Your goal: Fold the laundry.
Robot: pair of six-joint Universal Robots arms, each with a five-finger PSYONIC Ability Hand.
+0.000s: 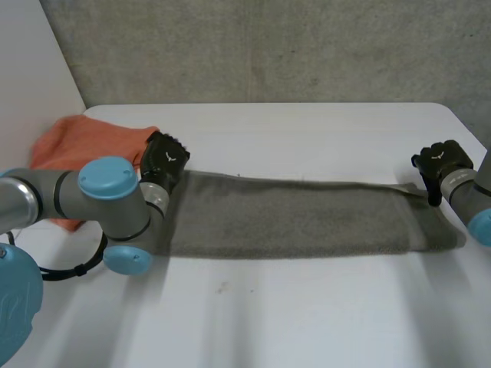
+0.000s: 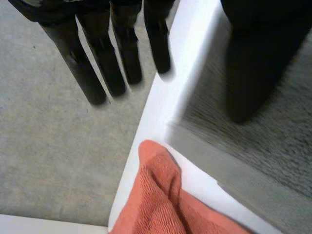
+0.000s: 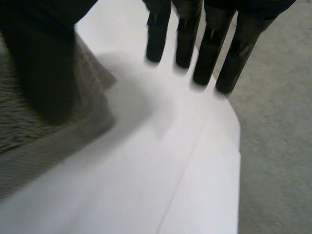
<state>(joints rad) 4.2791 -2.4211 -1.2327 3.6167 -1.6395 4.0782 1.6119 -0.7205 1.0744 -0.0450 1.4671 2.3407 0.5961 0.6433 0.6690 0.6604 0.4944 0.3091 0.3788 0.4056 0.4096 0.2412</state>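
Observation:
A grey towel (image 1: 299, 218) lies as a long folded strip across the white table (image 1: 307, 314). My left hand (image 1: 165, 157) hovers at the towel's left end. In the left wrist view its fingers (image 2: 92, 73) are straight and spread away from the thumb, which hangs over the grey towel (image 2: 273, 146) without pinching it. My right hand (image 1: 441, 161) is at the towel's right end. There too the fingers (image 3: 209, 44) are straight over bare table, and the thumb is above the towel's corner (image 3: 29, 131).
A crumpled orange cloth (image 1: 84, 146) lies at the table's back left, just left of my left hand and beside the towel's end (image 2: 161, 200). The table's edges and the grey floor (image 3: 278, 122) are close to both hands.

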